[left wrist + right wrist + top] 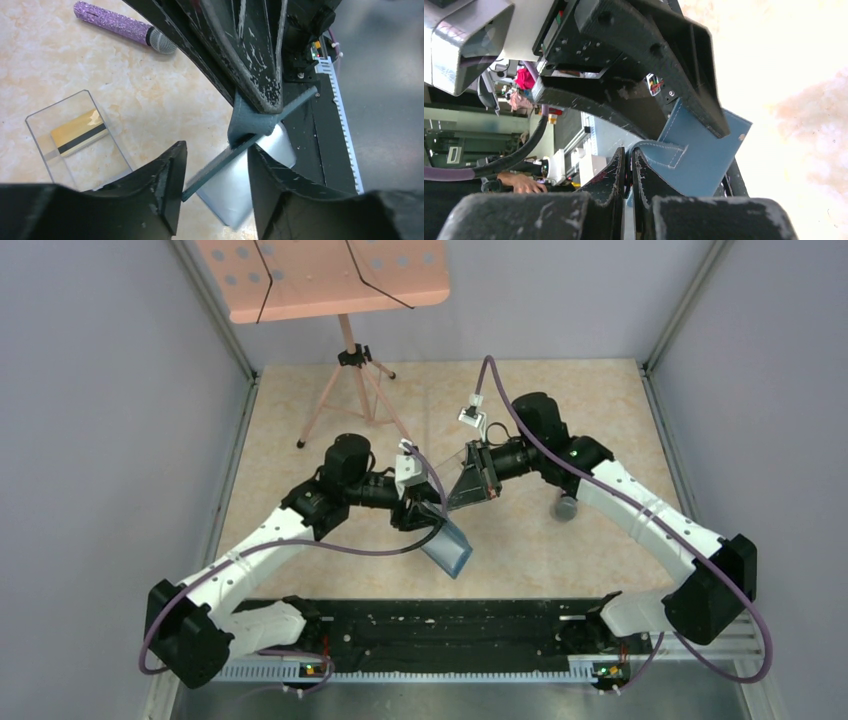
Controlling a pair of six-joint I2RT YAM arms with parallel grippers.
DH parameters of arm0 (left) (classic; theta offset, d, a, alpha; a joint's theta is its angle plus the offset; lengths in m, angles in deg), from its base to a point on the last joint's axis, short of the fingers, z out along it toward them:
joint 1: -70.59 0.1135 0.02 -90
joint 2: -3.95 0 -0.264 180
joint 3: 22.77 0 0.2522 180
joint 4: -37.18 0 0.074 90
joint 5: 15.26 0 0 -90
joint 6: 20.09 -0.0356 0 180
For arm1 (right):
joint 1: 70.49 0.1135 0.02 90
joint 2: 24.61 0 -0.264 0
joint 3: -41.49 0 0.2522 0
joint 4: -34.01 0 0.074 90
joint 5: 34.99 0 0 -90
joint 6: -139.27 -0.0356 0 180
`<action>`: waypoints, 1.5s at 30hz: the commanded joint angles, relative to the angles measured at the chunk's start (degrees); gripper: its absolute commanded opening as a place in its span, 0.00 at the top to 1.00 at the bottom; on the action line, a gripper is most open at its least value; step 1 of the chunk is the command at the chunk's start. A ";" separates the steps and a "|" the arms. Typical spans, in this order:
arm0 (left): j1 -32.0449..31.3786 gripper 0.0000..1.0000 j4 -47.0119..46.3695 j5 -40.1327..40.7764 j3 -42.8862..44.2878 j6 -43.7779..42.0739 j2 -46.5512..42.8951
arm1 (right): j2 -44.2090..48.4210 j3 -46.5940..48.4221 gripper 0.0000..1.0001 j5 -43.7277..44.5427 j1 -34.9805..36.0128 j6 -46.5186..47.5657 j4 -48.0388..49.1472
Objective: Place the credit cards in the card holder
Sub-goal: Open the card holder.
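Observation:
The teal card holder (448, 548) hangs in the air between the arms. My right gripper (629, 152) is shut on its closing tab, and the holder's blue face (704, 160) spreads to the right of that gripper's fingers. In the left wrist view the holder's thin edge (235, 152) runs slantwise between the spread jaws of my left gripper (216, 146). A pale grey-blue flat sheet (240, 190) hangs under that edge; I cannot tell whether it is a card or the holder's inner side. A yellow-gold credit card (80, 132) with a black stripe lies in a clear box (47, 150).
A glittery purple microphone (122, 26) lies on the beige table, seen beside the right arm (566, 507) from above. A pink music stand (325, 275) on a tripod stands at the back left. A black rail (440, 630) runs along the near edge.

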 commanded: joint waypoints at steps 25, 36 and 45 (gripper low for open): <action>3.26 1.00 16.83 -10.55 8.46 3.43 2.36 | 5.86 -2.03 0.17 10.39 -0.83 3.45 -2.82; 4.58 1.00 21.22 -14.50 13.16 6.33 8.43 | 4.82 -6.31 0.55 11.85 3.06 1.60 0.31; 5.02 0.64 24.50 2.58 15.08 7.62 6.52 | 5.25 -5.55 1.00 18.35 2.97 0.92 0.99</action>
